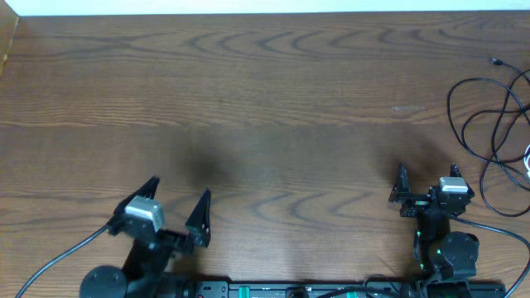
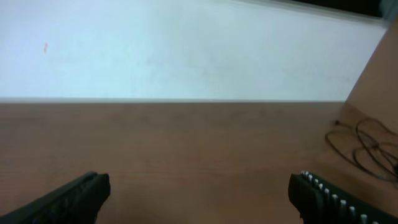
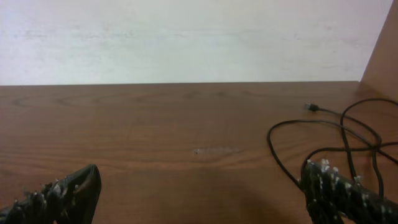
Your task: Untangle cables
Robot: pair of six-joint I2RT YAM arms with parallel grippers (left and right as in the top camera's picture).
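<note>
The black cable [image 1: 487,122] lies in loose overlapping loops on the wooden table at the far right edge, with a small plug end [image 1: 495,60] pointing to the back. A bit of white cord [image 1: 527,161] shows at the right edge of the frame. The black cable also shows in the right wrist view [image 3: 339,124] and, small, in the left wrist view [image 2: 367,146]. My right gripper [image 1: 427,180] is open and empty, just left of the loops and not touching them; its fingers frame bare table [image 3: 202,186]. My left gripper [image 1: 178,199] is open and empty at the front left [image 2: 199,193].
The wooden table [image 1: 248,99] runs to a white wall at the back. A raised wooden side panel [image 3: 382,56] stands at the right. Thicker black leads run from the arm bases [image 1: 50,265] along the front edge.
</note>
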